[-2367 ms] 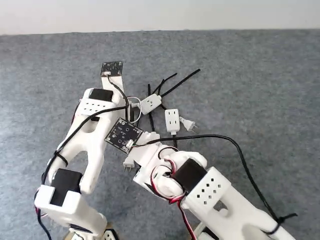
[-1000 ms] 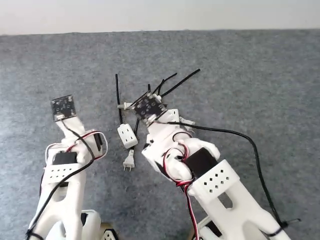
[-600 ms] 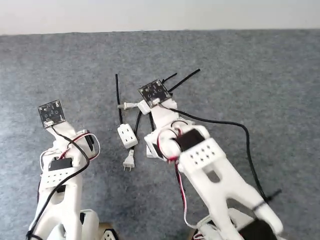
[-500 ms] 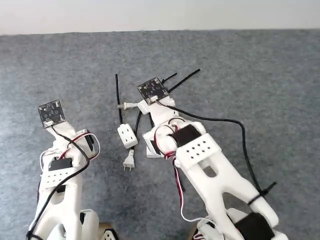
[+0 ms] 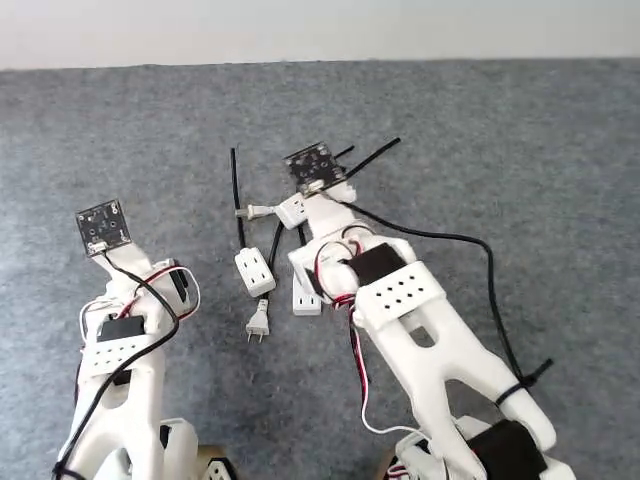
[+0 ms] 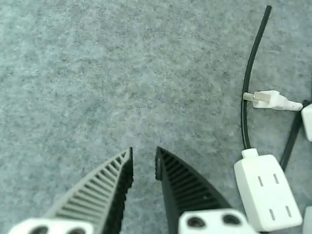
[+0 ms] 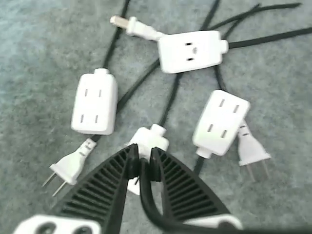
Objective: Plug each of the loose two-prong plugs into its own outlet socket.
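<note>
arms (image 5: 430, 330): white shells | fingers (image 6: 185, 187): black, ribbed | cables (image 5: 450, 238): black, red

Surface: I see a grey, felt-like mat (image 5: 540, 180) covering the whole work area.
Wall: a pale, plain wall (image 5: 320, 30) runs along the mat's far edge in my high view.
Light: even and soft across the mat.
</note>
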Robot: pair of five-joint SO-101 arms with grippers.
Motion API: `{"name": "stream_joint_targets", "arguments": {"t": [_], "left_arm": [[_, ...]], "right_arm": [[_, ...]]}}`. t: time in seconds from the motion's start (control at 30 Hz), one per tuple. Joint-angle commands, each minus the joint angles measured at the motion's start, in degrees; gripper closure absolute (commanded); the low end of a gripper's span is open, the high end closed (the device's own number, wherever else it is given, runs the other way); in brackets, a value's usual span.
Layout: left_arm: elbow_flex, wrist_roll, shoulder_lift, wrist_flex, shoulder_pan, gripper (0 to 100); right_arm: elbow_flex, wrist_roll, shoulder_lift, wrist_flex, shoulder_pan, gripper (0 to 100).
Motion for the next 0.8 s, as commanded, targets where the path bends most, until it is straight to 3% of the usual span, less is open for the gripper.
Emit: {"name": "stream_joint_targets", "arguments": {"t": [0.0, 0.77], "left_arm": [[-0.3, -0.3, -1.4, -1.3, -0.4, 92], [0.5, -0.3, -1.7, -1.4, -0.4, 92]], "right_arm": [[-4.0, 0.0, -0.2, -1.3, 0.9, 99.1], [-4.1, -0.2, 6.1, -4.1, -0.2, 99.1]]}}
